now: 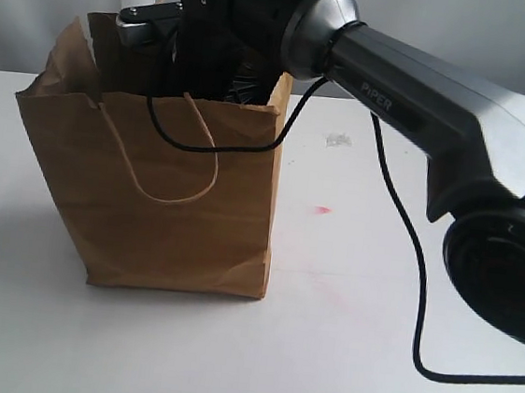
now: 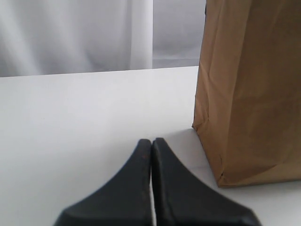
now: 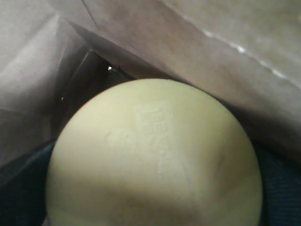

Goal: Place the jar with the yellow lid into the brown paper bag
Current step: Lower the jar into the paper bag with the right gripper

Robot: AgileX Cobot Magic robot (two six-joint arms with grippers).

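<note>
Yellow-lidded jar [image 3: 155, 155] in brown paper bag [image 1: 176, 216], lid-up — left jaws closed, right jaws unclear.

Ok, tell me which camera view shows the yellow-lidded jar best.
The right wrist view: the lid of the yellow-lidded jar fills the frame, with walls of the brown paper bag around it. The exterior view shows none of it; the right arm reaches into the bag, which hides it. The left wrist view shows only the bag's outside.
</note>
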